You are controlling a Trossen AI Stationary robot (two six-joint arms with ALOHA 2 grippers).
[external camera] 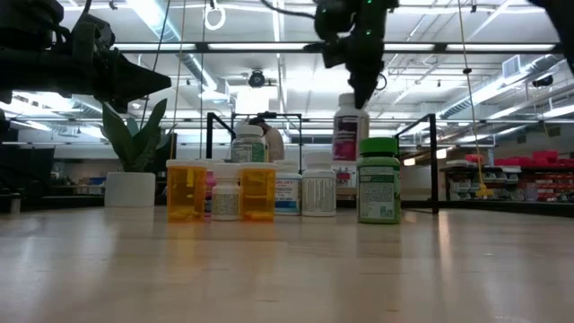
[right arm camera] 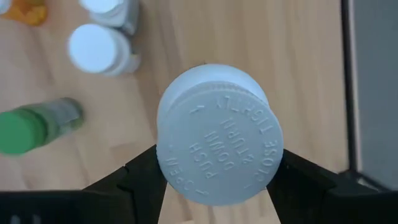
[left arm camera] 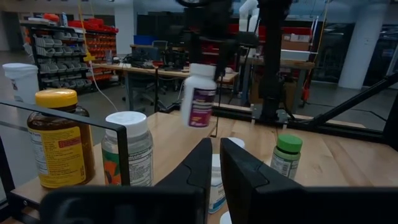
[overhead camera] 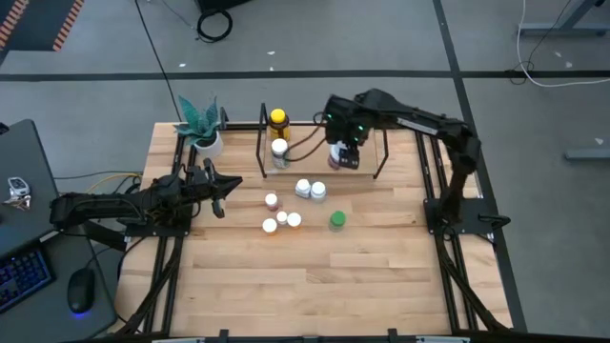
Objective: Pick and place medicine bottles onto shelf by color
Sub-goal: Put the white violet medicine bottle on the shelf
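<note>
My right gripper hangs over the right part of the shelf, shut on a white bottle with a magenta label. The same bottle shows in the left wrist view, high above the table. On the shelf's left end stand a yellow-capped amber bottle and a white-capped bottle. Several white-capped bottles and a green-capped one stand on their bases on the table in front of the shelf. My left gripper waits shut at the table's left side, pointing level toward them. My right gripper pinches the white cap of the magenta-labelled bottle between its two fingers, one on each opposite side of the cap's rim. The fingers come from above, pointing down. The bottle hangs below them, nearly upright and lifted clear of the table.
A white pot with a green plant stands at the far left, beside the shelf. Two orange bottles stand in the cluster on the table. The near half of the wooden table lies bare.
</note>
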